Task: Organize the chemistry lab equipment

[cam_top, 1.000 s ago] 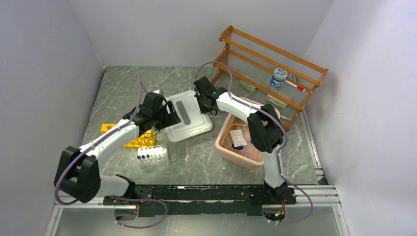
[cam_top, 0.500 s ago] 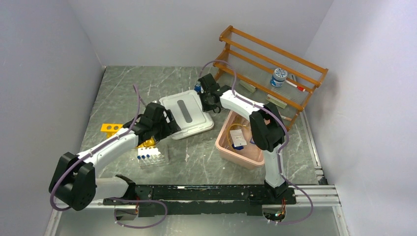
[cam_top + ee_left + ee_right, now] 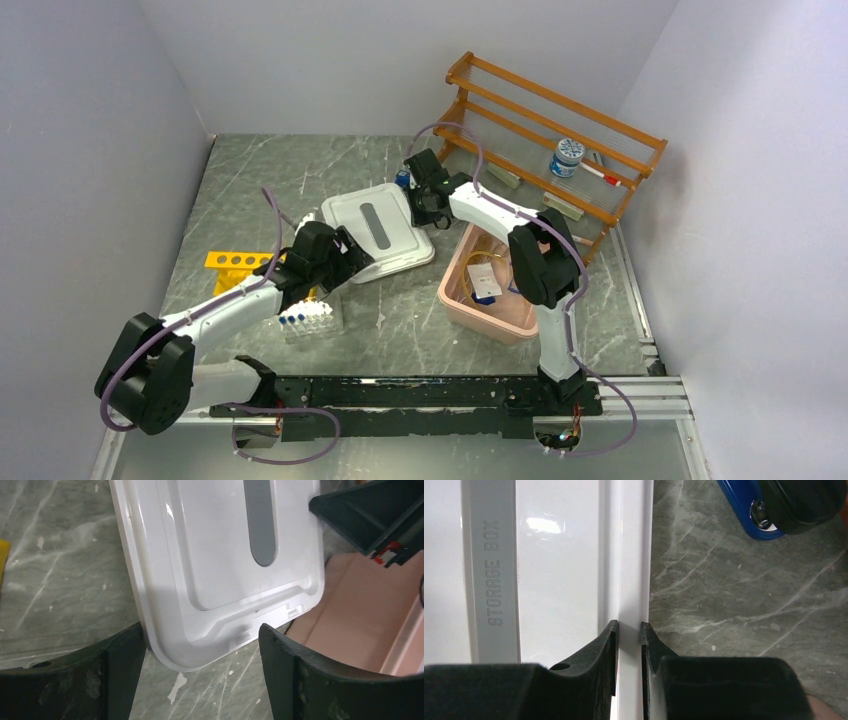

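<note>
right gripper (image 3: pixel 629 628) nips the white plastic storage-box lid (image 3: pixel 559 580) by its rim — likely light, stiff, slick — its corner just ahead of the widely spread left gripper (image 3: pixel 201 636).

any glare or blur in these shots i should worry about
Right wrist: a small glare patch on the white lid, though its embossed lettering is legible; the right gripper, close to the lens, looks soft. Left wrist: mild sheen on the lid; the left gripper is dark and underlit. Top external: even light, soft shadows, no glare.
</note>
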`<action>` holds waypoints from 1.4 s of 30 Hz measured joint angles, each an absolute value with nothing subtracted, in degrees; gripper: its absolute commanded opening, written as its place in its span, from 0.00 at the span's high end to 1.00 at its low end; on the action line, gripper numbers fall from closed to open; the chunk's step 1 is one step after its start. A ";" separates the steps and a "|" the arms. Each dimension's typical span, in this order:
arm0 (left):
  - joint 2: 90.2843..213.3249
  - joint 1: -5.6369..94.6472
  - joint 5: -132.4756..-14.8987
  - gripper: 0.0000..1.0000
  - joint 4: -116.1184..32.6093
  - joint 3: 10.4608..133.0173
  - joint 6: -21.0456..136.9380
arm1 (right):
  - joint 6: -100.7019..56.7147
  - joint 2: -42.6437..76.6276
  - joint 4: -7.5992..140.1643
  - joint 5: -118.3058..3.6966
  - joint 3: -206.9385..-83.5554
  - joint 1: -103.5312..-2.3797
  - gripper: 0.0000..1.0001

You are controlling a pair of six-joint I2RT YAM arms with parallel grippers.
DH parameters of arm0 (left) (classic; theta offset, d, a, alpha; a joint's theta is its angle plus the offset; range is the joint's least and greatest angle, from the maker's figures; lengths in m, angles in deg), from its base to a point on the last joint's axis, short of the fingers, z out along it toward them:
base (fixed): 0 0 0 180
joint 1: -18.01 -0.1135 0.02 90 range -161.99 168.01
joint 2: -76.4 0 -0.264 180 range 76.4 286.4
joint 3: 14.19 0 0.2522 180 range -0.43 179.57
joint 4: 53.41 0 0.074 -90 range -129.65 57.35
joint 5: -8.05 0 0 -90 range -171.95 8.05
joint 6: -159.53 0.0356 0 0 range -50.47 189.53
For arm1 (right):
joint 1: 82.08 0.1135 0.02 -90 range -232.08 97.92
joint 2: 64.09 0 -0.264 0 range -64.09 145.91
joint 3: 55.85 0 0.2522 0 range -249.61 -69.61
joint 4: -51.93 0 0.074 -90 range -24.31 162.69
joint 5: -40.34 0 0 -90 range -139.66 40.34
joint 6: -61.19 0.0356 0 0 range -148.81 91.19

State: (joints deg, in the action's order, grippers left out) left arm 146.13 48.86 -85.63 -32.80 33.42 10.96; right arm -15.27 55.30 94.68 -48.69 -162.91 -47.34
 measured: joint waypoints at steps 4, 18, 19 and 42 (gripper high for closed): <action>145.94 48.92 -85.63 0.20 -36.14 32.56 9.65 | -15.03 55.28 94.05 -48.95 -162.52 -47.80 0.96; 136.17 48.99 -87.77 0.50 -40.89 29.74 3.68 | -14.42 53.62 92.10 -50.44 -158.87 -48.61 0.95; 136.08 48.99 -87.77 0.51 -41.50 29.96 3.62 | -14.28 53.56 91.88 -50.99 -158.47 -48.59 0.95; 150.79 49.38 -82.70 0.95 -42.18 42.25 14.13 | -12.14 49.47 87.14 -57.41 -152.79 -48.11 0.84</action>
State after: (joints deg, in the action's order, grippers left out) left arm 150.79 49.38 -82.70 -42.18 42.25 14.13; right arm -12.14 49.47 87.14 -57.41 -152.79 -48.11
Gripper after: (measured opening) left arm 0.203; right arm 0.114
